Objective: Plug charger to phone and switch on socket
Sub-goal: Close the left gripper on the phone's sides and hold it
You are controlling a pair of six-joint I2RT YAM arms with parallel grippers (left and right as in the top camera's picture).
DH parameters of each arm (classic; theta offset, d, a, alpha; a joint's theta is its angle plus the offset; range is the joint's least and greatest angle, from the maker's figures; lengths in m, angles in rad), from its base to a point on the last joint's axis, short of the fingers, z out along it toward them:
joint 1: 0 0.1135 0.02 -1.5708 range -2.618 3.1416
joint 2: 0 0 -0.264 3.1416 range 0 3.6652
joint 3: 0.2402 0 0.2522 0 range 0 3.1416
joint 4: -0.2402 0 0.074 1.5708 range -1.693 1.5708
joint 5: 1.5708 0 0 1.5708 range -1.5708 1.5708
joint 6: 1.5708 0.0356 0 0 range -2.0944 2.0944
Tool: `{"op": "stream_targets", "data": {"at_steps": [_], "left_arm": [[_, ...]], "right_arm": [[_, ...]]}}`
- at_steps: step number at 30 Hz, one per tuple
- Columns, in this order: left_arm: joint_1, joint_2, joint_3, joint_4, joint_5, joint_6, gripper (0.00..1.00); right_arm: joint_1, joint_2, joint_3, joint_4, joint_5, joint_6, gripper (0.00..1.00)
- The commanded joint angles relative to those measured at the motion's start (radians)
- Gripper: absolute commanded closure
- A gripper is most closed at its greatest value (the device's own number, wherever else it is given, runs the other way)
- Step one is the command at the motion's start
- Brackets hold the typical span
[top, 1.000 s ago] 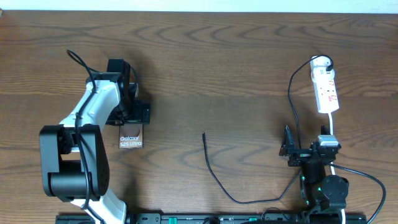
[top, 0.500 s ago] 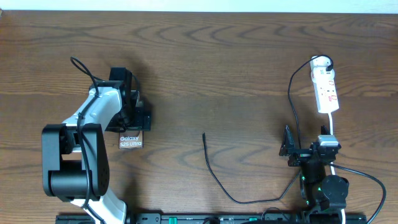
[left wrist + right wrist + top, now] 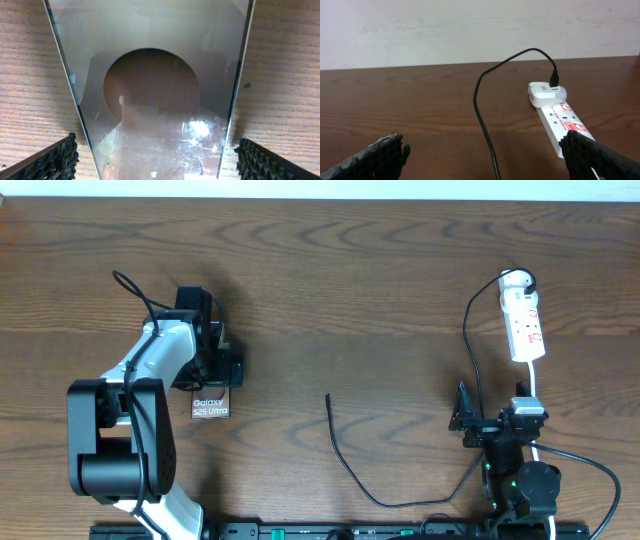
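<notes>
The phone [image 3: 211,403] lies flat at the left, its "Galaxy S25 Ultra" end showing below my left gripper [image 3: 214,370]. In the left wrist view the phone [image 3: 160,95] fills the frame, and my left gripper [image 3: 160,162] is open with its fingers [image 3: 55,160] standing either side of it with a gap on each side. The charger cable [image 3: 345,465] lies loose mid-table with its free tip [image 3: 328,396] pointing away. Its other end loops up to the round end of the socket [image 3: 526,325]. My right gripper [image 3: 492,422] is open and empty just short of the socket [image 3: 560,117], with the cable [image 3: 482,110] between its fingers.
A white cord [image 3: 535,385] runs from the socket down past the right arm. Thick black robot cables [image 3: 590,465] loop at the bottom right. The left arm's body [image 3: 120,430] covers the table's front left. A pale wall stands beyond the far edge [image 3: 470,30].
My left gripper has shifted slightly toward the phone and then held still. The right arm, cable and socket have not moved.
</notes>
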Motion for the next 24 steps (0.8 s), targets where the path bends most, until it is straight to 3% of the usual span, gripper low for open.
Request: {"op": "stream_targets", "data": {"at_steps": [1,24], "left_arm": [[-0.001,0.006,-0.003,0.004,-0.010,0.007,0.02],[-0.001,0.006,-0.052,0.051,-0.013,0.007,0.02]], "right_arm": [[-0.007,0.000,-0.001,-0.005,0.001,-0.009,0.01],[-0.007,0.000,-0.001,-0.005,0.001,-0.009,0.01]]}}
